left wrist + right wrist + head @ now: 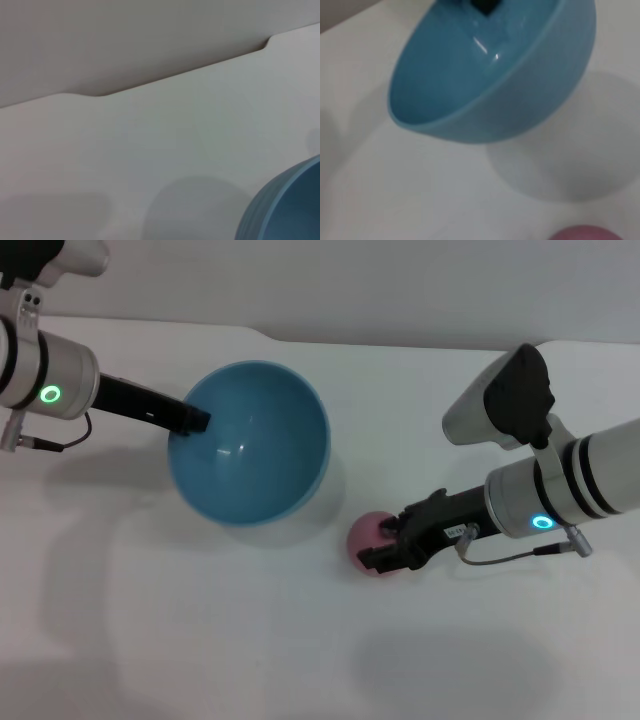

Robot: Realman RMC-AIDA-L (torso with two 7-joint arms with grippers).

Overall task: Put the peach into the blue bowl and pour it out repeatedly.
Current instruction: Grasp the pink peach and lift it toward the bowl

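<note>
Both jaws of the right tool flank the peach.

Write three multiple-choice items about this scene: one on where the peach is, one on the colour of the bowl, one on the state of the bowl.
1. Where is the peach?
A. Inside the bowl
B. On the table beside the bowl
C. Held high over the bowl

2. What colour is the bowl?
A. Light blue
B. Red
C. Yellow

3. How does the bowl stand?
A. Upside down
B. Flat and full
C. Tilted and empty

Answers:
1 B: the peach lies on the white table, at the right gripper.
2 A: its wall and inside are light blue.
3 C: the left gripper holds its rim; the right wrist view shows it tipped, nothing inside.
</note>
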